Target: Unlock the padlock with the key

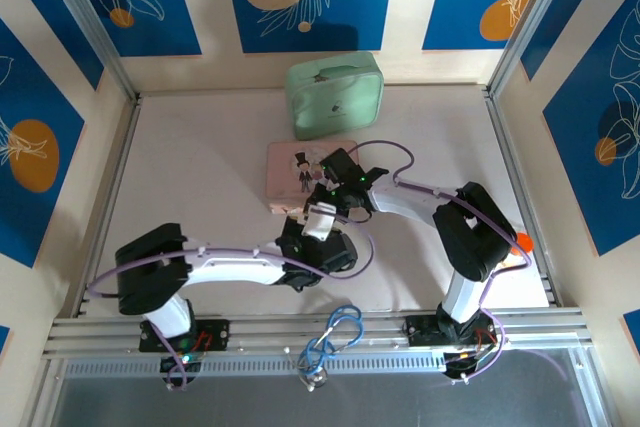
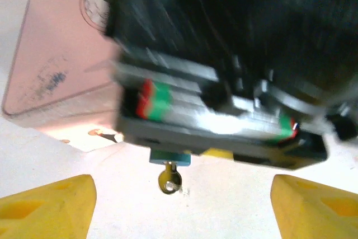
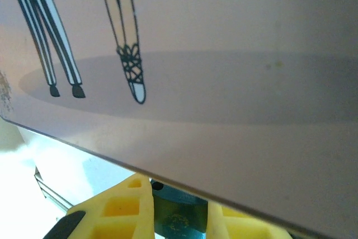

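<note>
The right tool (image 3: pixel 180 212) grips the padlock (image 2: pixel 169 158), whose key (image 2: pixel 169 182) sticks out lengthwise toward the open left tool (image 2: pixel 182 206).

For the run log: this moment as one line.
left pincer: open | right pincer: shut on tiny blue padlock | small brass key: hangs from padlock
</note>
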### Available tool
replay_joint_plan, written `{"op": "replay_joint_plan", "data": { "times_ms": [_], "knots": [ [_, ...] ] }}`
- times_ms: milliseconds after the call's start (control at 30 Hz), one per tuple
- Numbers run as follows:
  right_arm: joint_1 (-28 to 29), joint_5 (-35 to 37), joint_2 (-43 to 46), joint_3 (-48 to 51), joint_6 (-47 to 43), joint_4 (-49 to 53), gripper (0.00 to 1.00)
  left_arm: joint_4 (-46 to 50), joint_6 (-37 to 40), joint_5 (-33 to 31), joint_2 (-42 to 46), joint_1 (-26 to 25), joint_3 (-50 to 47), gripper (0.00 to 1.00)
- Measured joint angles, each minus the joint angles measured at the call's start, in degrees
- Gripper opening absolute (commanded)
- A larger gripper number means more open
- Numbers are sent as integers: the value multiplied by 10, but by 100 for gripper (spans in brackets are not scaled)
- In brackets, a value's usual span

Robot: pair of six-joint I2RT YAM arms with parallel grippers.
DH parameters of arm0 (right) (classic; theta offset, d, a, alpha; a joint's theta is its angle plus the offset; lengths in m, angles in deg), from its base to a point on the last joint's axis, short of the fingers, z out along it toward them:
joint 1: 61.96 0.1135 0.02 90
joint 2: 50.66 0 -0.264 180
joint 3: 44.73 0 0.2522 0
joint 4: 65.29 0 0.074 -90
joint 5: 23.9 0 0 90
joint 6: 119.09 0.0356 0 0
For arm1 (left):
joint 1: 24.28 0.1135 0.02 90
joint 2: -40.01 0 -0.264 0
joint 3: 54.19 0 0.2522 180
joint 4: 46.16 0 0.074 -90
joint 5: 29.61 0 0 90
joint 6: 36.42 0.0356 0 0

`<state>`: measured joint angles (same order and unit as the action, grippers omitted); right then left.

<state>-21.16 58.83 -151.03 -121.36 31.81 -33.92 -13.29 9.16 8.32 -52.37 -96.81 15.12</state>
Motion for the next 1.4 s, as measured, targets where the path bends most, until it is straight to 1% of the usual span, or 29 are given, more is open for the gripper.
{"op": "replay_joint_plan", "data": {
  "times_ms": [133,200,267,367,433,533,633,767,900,1133,1200,1400],
  "knots": [
    [2,6,0,-2,-5,7,0,90,-82,39,79,16,9,80],
    [5,12,-3,-4,-8,11,0,120,-114,65,121,36,2,79],
    [9,23,-7,-11,-10,18,0,137,-141,98,172,71,-22,77],
    [16,40,-16,-24,-14,37,0,148,-162,143,229,124,-68,77],
    [21,51,-24,-36,-15,49,0,151,-167,167,249,152,-89,77],
    [25,60,-30,-47,-15,64,0,150,-166,202,259,183,-98,78],
    [26,63,-30,-48,-15,67,0,139,-159,225,259,202,-98,78],
    [27,66,-30,-48,-15,69,9,124,-148,252,254,216,-98,78],
    [27,67,-31,-49,-15,71,24,108,-137,278,242,227,-98,77],
    [32,76,-31,-49,-18,76,41,84,-136,307,237,238,-98,76],
    [35,80,-31,-51,-20,82,44,79,-136,311,237,240,-98,76],
    [49,95,-31,-62,-24,119,46,70,-134,324,237,251,-98,73]
  ]
}}
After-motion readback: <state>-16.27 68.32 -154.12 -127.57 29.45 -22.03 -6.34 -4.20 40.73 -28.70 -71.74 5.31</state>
